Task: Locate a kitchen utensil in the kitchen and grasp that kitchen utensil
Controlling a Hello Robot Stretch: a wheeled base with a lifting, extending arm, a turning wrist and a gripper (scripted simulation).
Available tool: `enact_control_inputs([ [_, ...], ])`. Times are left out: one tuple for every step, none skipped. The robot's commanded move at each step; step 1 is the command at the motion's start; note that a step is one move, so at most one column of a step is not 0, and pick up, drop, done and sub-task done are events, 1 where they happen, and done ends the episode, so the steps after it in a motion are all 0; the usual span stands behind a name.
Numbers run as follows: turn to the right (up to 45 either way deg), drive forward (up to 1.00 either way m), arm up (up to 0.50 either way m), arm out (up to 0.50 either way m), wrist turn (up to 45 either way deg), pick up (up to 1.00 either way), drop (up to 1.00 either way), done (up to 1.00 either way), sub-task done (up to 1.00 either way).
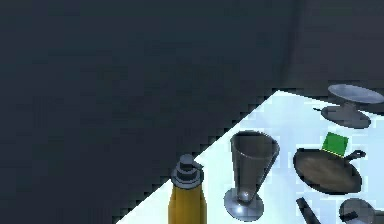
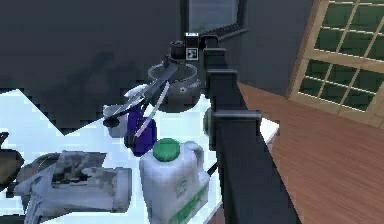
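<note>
In the arm side view the arm rises as a dark bar from the bottom edge over a pale countertop. At its far end the gripper points its two thin fingers down toward the view's left. At the fingertips is a small blue-violet object. It is deep blue to purple, with a pale grey-white piece at its upper left, and it is too small to name more exactly. It lies above the middle of the counter, just behind a white plastic jug with a green cap. I cannot tell whether it rests on the counter or hangs from the fingers, so I cannot tell how the fingers stand or whether the gripper holds anything. A grey see-through container lies on its side left of the jug. A window with green panes and a wooden floor are at the right.

In the forward view the same pale counter fills the lower right against a dark wall. On it are an amber pump bottle, a tall metal cup, a dark frying pan, a green block just behind the pan, and a grey footed dish farther back.
</note>
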Motion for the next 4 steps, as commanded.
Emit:
enact_control_inputs([
  [0.0,0.00,0.00,0.00,45.0,0.00,0.00,0.00,0.00],
  [0.0,0.00,0.00,0.00,45.0,0.00,0.00,0.00,0.00],
  [0.0,0.00,0.00,0.00,18.0,0.00,0.00,0.00,0.00],
  [0.0,0.00,0.00,0.00,0.0,1.00,0.00,0.00,0.00],
])
